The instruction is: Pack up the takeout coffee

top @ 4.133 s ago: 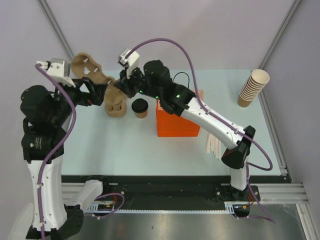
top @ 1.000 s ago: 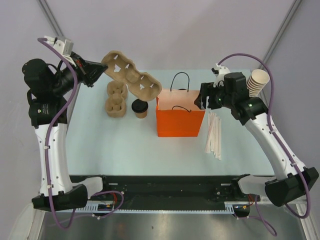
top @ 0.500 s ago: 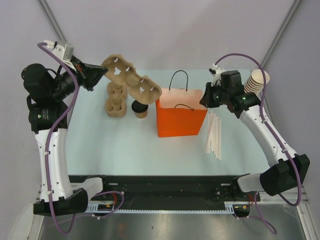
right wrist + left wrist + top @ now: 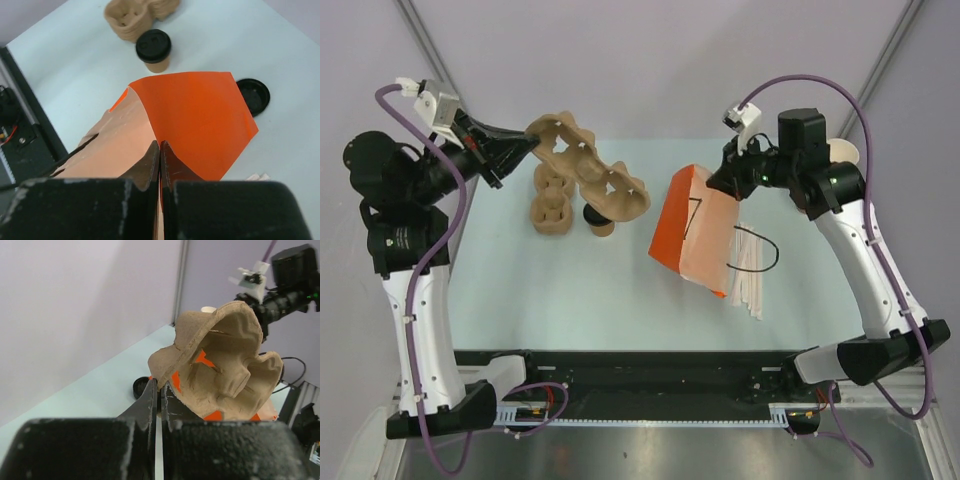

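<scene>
One lidded brown cup [image 4: 154, 50] — upright, left tool [image 4: 159, 390] pinching carrier [image 4: 225, 365], right tool [image 4: 160, 150] pinching bag [image 4: 200, 115].

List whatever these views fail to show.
- Coffee: in the top view, the held carrier covers part of its lid.
- Cup stack: in the top view, the right arm hides all but a rim.
- Bag interior: no view reaches its bottom, so its contents cannot be told.
- Sticks: in the top view, the bag's handle crosses them.
</scene>
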Controlling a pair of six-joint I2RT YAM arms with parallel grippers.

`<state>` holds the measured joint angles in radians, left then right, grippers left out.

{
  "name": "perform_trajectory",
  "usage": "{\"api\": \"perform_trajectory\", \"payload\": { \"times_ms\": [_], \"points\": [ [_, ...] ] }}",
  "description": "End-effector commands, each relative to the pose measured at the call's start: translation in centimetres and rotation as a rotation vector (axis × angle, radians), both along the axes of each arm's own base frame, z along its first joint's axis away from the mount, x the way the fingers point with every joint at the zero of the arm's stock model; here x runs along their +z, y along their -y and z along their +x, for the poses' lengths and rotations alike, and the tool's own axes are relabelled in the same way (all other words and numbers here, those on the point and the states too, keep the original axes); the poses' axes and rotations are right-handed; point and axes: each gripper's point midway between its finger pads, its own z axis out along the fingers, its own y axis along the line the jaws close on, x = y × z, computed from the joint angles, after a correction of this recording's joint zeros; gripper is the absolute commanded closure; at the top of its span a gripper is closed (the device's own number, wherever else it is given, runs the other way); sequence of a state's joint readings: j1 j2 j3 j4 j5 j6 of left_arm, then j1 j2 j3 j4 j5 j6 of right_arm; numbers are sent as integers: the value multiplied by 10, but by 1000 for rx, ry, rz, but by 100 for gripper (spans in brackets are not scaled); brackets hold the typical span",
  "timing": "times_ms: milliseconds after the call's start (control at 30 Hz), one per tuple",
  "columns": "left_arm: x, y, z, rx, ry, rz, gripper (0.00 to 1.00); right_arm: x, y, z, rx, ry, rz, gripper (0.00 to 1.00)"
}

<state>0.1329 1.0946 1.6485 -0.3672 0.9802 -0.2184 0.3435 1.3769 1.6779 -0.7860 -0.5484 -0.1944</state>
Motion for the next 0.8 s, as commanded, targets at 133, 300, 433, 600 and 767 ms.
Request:
{"api": "perform_trajectory", "payload": {
  "times_ms": [133, 300, 433, 600, 767],
  "points": [
    [54, 24, -45, -109, 139, 12, 100, -11, -37, -28, 190, -97, -98, 100],
    [40, 35, -31, -79, 95, 77, 100, -25, -50, -38, 205, -131, -130, 100],
    [41, 61, -36, -96, 185, 192, 100, -29, -65, -45, 263, -129, -155, 100],
    [25, 80, -34, -80, 225, 328, 100, -23, -75, -42, 291, -124, -170, 100],
    [1, 101, -35, -65, 236, 431, 100, -25, -78, -37, 287, -142, -198, 100]
  ]
}}
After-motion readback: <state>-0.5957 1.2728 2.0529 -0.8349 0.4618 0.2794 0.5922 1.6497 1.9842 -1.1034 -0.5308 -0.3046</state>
